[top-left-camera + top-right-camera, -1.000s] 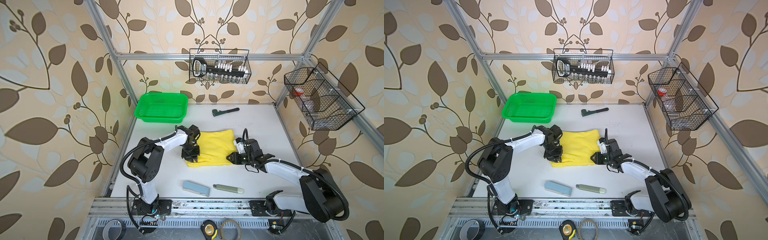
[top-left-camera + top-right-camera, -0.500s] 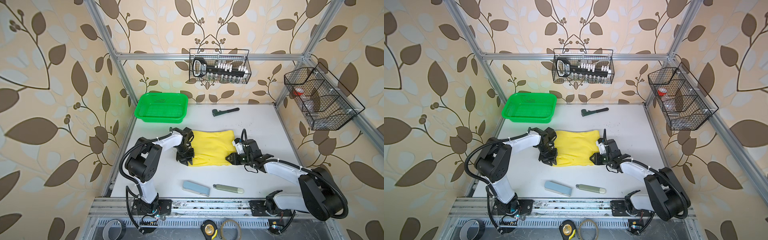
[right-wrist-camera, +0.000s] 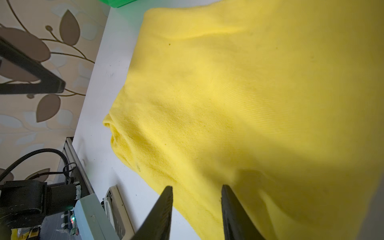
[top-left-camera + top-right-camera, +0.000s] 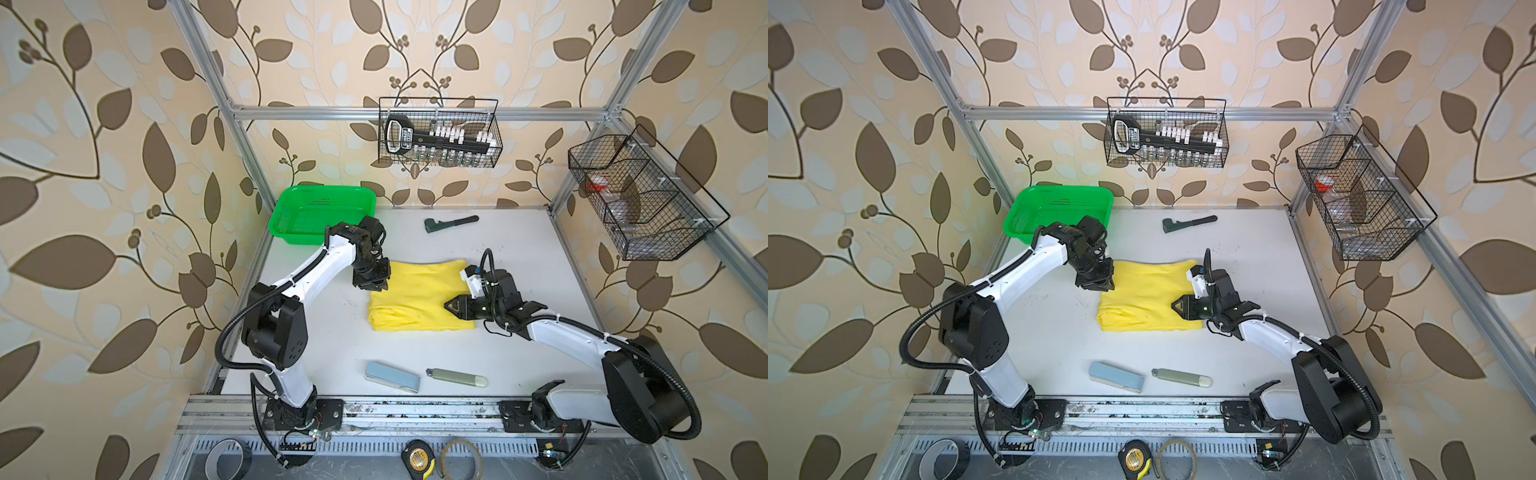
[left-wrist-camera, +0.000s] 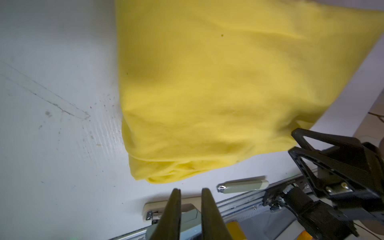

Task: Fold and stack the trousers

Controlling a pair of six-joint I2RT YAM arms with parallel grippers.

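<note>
noting right gripper jaws parted, empty, tips over the right edge of the trousers, which lie folded at the middle of the table, long axis roughly left to right. left gripper narrowly parted, empty, just beside their far-left corner; right arm judged nearer.

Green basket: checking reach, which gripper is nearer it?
Left. The left gripper hangs in front of the green basket, at the trousers' left edge; the right gripper is over their right side.
</note>
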